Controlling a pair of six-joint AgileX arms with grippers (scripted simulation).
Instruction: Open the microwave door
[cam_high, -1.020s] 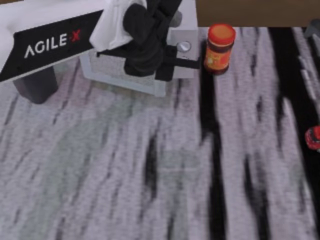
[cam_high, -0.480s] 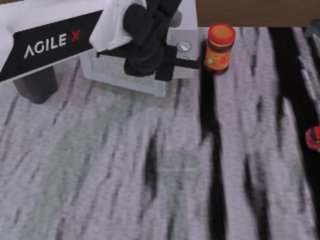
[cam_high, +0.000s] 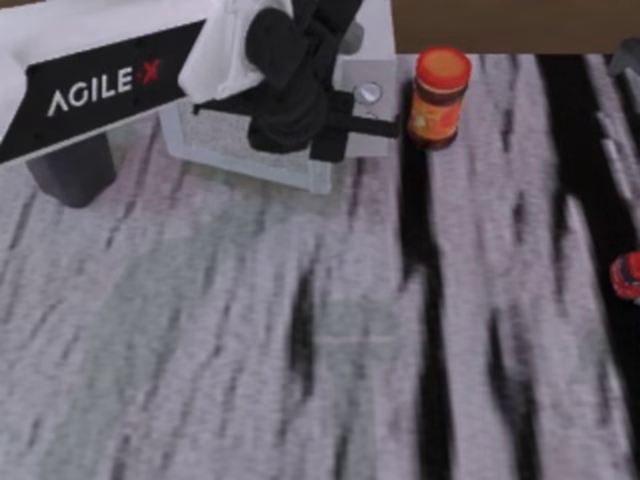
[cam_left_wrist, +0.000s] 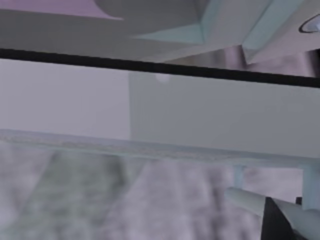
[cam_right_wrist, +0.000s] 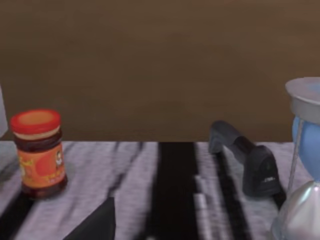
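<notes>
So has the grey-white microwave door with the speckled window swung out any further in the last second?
No. In the top view the microwave door keeps the same gap and angle to the orange-lidded jar, with the left gripper at its edge.

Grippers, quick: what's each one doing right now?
Left gripper: at the microwave door, fingers cannot be told.
Right gripper: empty.

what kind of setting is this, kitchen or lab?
Likely a rendered tabletop mock-up with kitchen props: a microwave with the left gripper at its front, an orange-lidded jar, all on a streaked grey table.
</notes>
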